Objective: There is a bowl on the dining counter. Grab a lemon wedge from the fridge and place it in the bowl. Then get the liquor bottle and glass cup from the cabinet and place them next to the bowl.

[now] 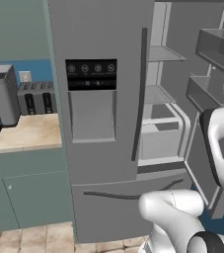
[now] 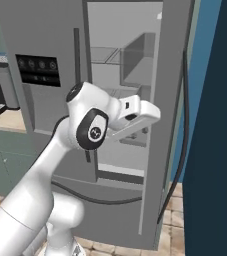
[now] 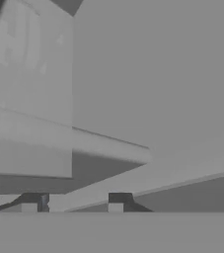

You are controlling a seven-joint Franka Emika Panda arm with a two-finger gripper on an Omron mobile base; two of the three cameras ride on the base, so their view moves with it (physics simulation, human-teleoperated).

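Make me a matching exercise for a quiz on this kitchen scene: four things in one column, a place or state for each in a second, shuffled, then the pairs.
Things:
1. right fridge door
2. left fridge door
3. toaster
4. gripper

Places or states:
A. on the beige counter
B. swung open
C. closed, with the black dispenser panel
D. in front of the fridge, by the open door

Pairs: 1-B, 2-C, 3-A, 4-D

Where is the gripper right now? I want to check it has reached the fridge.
In the right base view the gripper is by the open right door, in front of the fridge, level with its lower shelves.
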